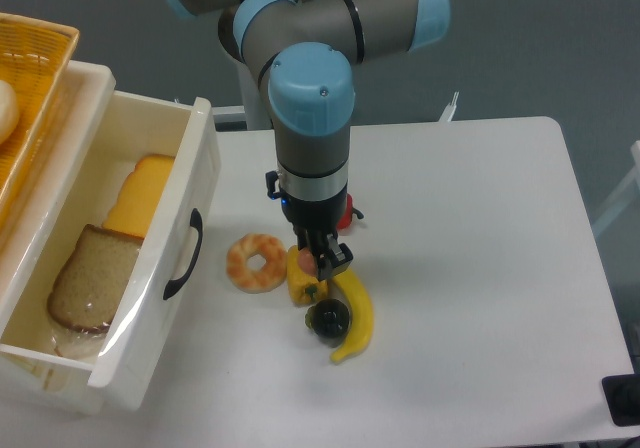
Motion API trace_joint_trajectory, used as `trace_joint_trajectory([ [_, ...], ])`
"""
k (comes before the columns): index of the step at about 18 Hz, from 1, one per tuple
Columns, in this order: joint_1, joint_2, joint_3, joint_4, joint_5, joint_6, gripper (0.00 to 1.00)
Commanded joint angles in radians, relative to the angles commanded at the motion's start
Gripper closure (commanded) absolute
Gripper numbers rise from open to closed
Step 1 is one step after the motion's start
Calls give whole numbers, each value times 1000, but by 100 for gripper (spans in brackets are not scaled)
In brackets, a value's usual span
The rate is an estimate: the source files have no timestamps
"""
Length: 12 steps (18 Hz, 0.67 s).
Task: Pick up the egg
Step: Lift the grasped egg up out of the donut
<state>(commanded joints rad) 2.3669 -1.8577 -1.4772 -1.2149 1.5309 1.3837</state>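
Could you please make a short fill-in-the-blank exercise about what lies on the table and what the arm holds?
1. The small pinkish-tan egg sits between the gripper's ____.
2. The orange-tan ring-shaped pastry lies between the white drawer's dark handle and the ____ pepper.
3. The small round black fruit touches the curved yellow ____.
4. The brown slice of bread lies inside the open white ____.

Missing words: fingers; yellow; banana; drawer
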Motion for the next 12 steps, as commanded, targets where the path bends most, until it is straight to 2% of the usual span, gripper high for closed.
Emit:
trace_joint_trajectory([
  [12, -6, 2, -11, 3, 0, 0, 79],
])
